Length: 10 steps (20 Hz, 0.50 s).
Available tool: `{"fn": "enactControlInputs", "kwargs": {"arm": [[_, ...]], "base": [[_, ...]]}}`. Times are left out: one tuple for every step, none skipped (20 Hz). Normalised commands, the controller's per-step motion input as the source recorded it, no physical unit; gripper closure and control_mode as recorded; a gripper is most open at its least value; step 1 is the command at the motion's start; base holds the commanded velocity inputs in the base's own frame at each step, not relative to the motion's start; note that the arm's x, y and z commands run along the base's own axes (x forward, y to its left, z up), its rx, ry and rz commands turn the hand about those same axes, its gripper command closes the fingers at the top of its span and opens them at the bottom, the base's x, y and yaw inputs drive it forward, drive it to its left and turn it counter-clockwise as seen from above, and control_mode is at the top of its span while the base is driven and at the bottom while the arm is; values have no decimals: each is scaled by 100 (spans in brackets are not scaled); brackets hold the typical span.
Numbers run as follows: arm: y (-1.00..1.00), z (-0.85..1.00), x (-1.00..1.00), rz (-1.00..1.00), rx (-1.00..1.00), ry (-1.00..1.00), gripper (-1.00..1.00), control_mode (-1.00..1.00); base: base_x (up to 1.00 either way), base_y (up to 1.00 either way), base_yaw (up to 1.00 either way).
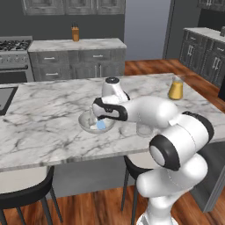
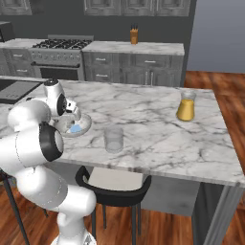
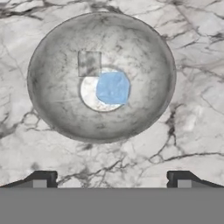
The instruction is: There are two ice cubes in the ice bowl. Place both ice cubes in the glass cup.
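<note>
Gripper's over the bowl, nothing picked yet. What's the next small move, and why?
Probably lower the open gripper and shift it toward the pale blue ice cube so the fingers straddle it. Both cubes, blue and whitish ice cube, lie in the ice bowl; the glass cup stands empty beside it.

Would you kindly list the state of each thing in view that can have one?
Gripper: open, empty, above the bowl.
Bowl: upright, holding both cubes.
Blue cube: in the bowl's middle.
Whitish cube: in the bowl, beside the blue one.
Cup: upright, empty.
Juice glass: upright, partly full.
</note>
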Motion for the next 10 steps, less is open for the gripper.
{"fn": "enactControlInputs", "kwargs": {"arm": [[0, -28, 38, 0, -2, 0, -100, -100], [0, -35, 39, 0, -3, 0, -100, -100], [0, -41, 44, 0, -3, 0, -100, -100], [0, -39, 47, 0, -3, 0, -100, -100], [1, -36, 46, 0, -3, 0, -100, -100], [4, -34, 38, 0, -3, 0, -100, -100], [2, -35, 33, 0, -3, 0, -100, -100], [1, -37, 31, 0, -3, 0, -100, -100], [1, -36, 29, 0, -5, 0, -100, -100], [0, -34, 30, 0, -5, 0, -100, -100]], "base": [[0, 0, 0], [0, 0, 0], [0, 0, 0], [0, 0, 0], [0, 0, 0], [0, 0, 0], [0, 0, 0], [0, 0, 0], [0, 0, 0], [0, 0, 0]]}}
